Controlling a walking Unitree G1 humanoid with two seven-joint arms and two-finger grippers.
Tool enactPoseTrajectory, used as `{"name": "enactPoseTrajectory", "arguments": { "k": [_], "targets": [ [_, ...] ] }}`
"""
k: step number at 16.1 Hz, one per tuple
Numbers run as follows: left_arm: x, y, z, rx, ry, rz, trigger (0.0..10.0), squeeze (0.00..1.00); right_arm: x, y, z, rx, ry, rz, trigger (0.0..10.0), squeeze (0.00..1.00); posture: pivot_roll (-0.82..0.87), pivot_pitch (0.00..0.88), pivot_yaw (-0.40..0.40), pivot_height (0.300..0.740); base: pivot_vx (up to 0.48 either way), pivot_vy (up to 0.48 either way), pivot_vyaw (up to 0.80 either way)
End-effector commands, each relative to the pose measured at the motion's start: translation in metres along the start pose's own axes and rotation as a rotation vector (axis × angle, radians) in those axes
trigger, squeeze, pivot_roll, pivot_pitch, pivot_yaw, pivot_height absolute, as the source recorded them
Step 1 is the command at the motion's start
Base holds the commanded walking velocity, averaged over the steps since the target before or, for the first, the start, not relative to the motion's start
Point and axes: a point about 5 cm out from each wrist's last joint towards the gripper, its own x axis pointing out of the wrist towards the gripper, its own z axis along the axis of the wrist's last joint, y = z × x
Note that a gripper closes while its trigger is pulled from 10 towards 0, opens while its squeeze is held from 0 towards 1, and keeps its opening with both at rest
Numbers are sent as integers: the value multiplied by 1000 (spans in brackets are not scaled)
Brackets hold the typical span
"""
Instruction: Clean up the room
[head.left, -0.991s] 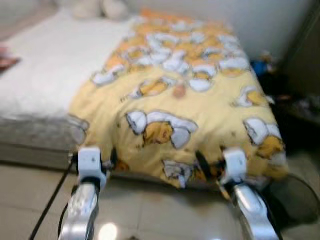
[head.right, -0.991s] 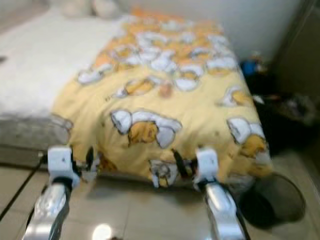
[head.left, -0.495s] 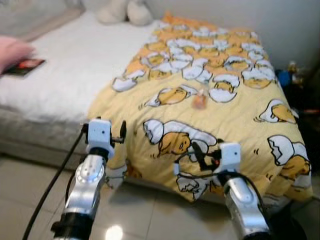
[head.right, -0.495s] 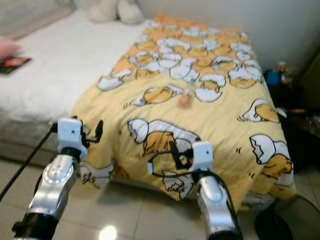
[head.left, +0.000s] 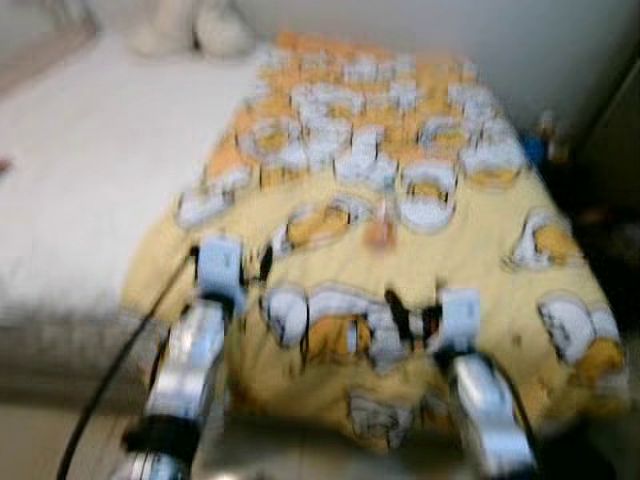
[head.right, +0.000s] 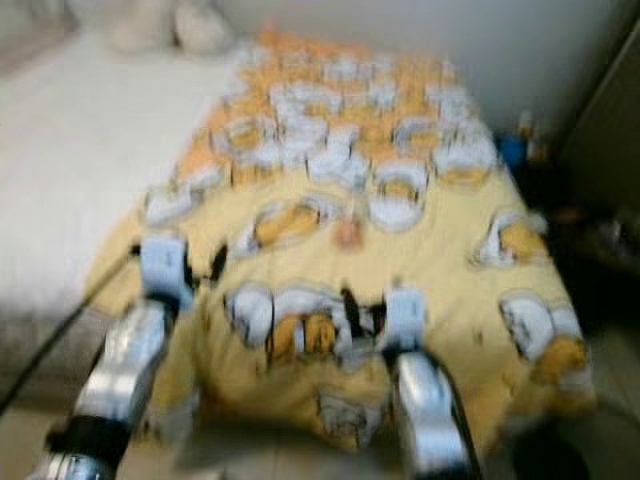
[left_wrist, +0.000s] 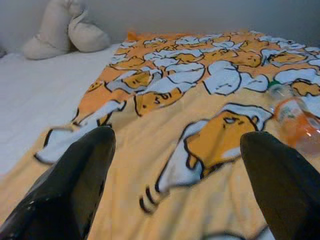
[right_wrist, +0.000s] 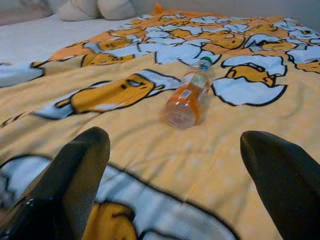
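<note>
hovering wide-open over the yellow blanket, right gripper facing orange bottle

Yellow blanket, egg-cartoon print; orange bottle; white sheet.

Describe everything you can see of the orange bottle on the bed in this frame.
The bottle is a small clear plastic one, apparently empty, with a green cap and an orange label wrapped around it. It lies on its side on the yellow blanket with the egg-character print, cap end pointing toward the far end of the bed, base toward the robot. Only the blanket touches it. Both the open right gripper and the open left gripper are short of it, fingers spread.
</note>
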Motion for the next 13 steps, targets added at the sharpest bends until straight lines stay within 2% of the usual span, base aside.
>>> {"name": "enactPoseTrajectory", "arguments": {
  "k": [1, 4, 6, 7, 8, 10, 11, 12, 13],
  "targets": [
    [4, -10, 5, -12, -23, -22, 10000, 0, 2, -10, 9, -19, -25, -30, 10000, 0, -55, 0, 18, 740, 480, 0, 0],
    [5, -16, 8, -3, -44, -61, 10000, 0, 6, -14, 20, -19, -74, -69, 10000, 0, -50, 0, 17, 740, 480, 0, 0],
    [7, -16, 11, -3, -57, -61, 10000, 0, 15, -11, 29, -10, -89, -68, 10000, 0, -46, 0, 18, 740, 480, 0, 0],
    [8, -17, 12, 0, -65, -65, 10000, 0, 28, -10, 46, -3, -136, -73, 10000, 0, -46, 0, 20, 740, 480, 0, 0],
    [8, -18, 13, 1, -70, -68, 10000, 0, 33, -10, 53, 3, -155, -74, 10000, 0, -46, 0, 20, 740, 480, 0, 0],
    [11, -23, 19, 11, -94, -97, 10000, 0, 64, -8, 89, 44, -212, -77, 10000, 0, -36, 0, 28, 740, 480, 0, 0],
    [14, -18, 28, 48, -138, -68, 10000, 0, 87, -4, 105, 60, -189, -70, 10000, 0, -7, 0, 25, 740, 480, 0, 0],
    [16, -14, 30, 45, -138, -51, 10000, 0, 94, -5, 110, 72, -176, -84, 10000, 0, 1, 0, 24, 740, 0, 0, 0],
    [19, -5, 36, 72, -143, -38, 10000, 0, 104, -8, 115, 124, -129, -126, 10000, 0, 35, 0, 15, 740, 0, 0, 0]
  ]
}}
